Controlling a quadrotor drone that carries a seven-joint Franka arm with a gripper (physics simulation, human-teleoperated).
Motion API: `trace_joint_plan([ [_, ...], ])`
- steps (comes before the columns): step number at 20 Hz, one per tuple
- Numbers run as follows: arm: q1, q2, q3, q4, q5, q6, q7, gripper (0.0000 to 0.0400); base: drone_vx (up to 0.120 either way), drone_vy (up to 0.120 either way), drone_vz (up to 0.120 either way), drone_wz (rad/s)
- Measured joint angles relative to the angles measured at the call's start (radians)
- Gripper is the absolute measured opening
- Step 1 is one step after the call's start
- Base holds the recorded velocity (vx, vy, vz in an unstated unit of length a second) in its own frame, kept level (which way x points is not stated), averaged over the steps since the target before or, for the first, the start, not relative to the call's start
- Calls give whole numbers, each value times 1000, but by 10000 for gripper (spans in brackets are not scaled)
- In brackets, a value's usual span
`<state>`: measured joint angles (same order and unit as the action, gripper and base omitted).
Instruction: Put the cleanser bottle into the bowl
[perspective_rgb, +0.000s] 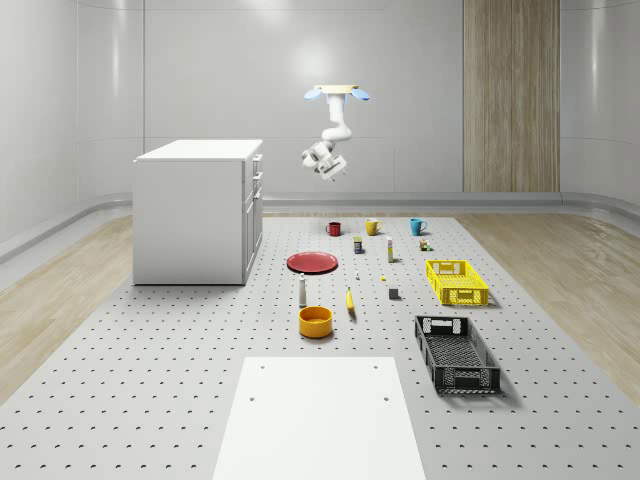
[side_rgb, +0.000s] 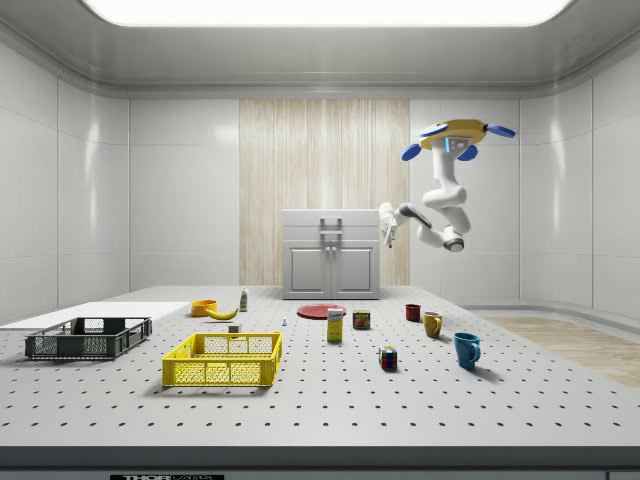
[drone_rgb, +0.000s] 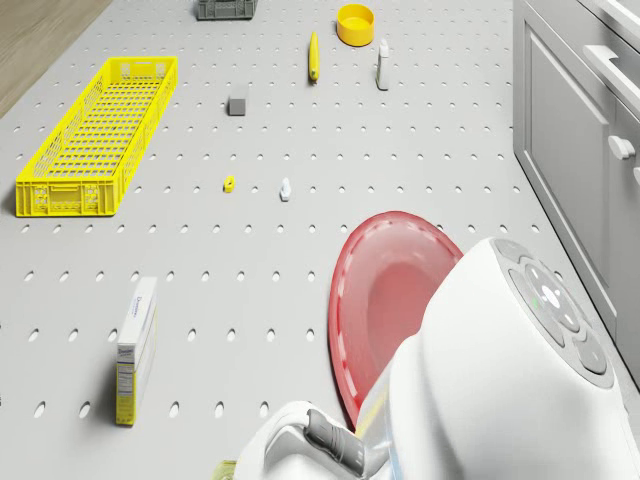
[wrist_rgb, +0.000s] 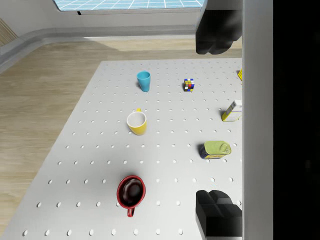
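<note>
In the whole-scene view the drone (perspective_rgb: 341, 93) hovers high over the far end of the pegboard floor (perspective_rgb: 150, 380), right of the cabinet (perspective_rgb: 198, 210). Its arm hangs down with the gripper (perspective_rgb: 330, 171) in the air, well above the red plate (perspective_rgb: 313, 262). The bottle (perspective_rgb: 302, 291) stands upright just beyond the bowl (perspective_rgb: 315, 321), apart from it. A banana (perspective_rgb: 350, 300) lies right of them.

In the side view the drone (side_rgb: 459, 136) hovers above the mugs, and the gripper (side_rgb: 387, 225) points down and away from the cabinet (side_rgb: 331, 254). The bottle (side_rgb: 243, 299) stands by the bowl (side_rgb: 204, 308).

In the drone view the bottle (drone_rgb: 383, 64) stands near the bowl (drone_rgb: 355, 24), the plate (drone_rgb: 385, 300) under the arm.

In the wrist view the two dark fingers (wrist_rgb: 216, 210) stand wide apart, holding nothing, above a red mug (wrist_rgb: 131, 192), a yellow mug (wrist_rgb: 137, 122) and a blue mug (wrist_rgb: 143, 80).
</note>
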<state>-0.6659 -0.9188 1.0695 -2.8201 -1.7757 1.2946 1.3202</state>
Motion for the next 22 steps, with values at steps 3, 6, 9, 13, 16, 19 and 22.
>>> trace_joint_plan([
  [3,-131,-36,70,-44,-112,-61,89,400,120,0,0,0],
  [6,-222,-67,115,-64,-170,-101,149,400,120,0,-120,0],
  [9,-282,-93,144,-72,-196,-122,188,400,120,0,-120,0],
  [13,-331,-122,168,-75,-207,-129,221,400,120,0,-120,0],
  [16,-353,-142,181,-76,-207,-126,237,400,120,-80,-120,0],
  [19,-368,-160,191,-76,-202,-117,249,400,120,-120,-120,0],
  [22,-380,-177,199,-75,-195,-107,259,400,120,-13,-120,0],
])
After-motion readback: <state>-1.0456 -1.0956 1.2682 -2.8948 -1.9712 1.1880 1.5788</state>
